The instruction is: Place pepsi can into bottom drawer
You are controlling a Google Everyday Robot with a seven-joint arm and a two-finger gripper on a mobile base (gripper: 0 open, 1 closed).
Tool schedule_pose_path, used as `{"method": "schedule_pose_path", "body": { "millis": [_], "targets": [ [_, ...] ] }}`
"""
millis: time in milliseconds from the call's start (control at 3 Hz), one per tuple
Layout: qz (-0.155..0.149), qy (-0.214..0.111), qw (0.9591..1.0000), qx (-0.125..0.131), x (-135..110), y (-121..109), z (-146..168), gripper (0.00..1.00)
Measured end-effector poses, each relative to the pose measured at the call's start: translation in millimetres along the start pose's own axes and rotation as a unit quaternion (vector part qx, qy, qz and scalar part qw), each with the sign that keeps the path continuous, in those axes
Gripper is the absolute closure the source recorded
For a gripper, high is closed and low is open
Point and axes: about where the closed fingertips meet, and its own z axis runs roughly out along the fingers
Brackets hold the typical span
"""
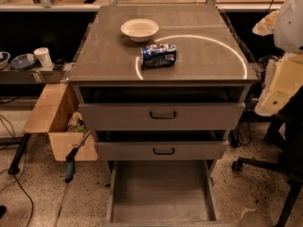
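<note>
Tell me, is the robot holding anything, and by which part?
No, nothing: the right gripper is open and empty. The pepsi can lies unheld on the cabinet top.

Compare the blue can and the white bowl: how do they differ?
The pepsi can is blue with white markings; the white bowl is plain. The can lies on its side; the bowl stands upright. The can is nearer the front edge than the bowl. Both rest on the cabinet top, apart. The gripper is in view at the right edge.

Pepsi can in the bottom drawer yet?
No, the pepsi can lies on the cabinet top near the white bowl; gripper open and empty.
</note>
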Motion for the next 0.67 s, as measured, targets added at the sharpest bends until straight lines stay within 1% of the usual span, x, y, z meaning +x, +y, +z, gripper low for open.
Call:
{"method": "schedule_pose_path", "body": {
  "millis": [333, 667],
  "targets": [
    [0.000, -0.001, 1.0000, 0.001, -0.6, -0.8, -0.2, 0.00],
    [-0.004, -0.006, 0.9999, 0.007, -5.3, -19.4, 5.6, 0.00]
  ]
}}
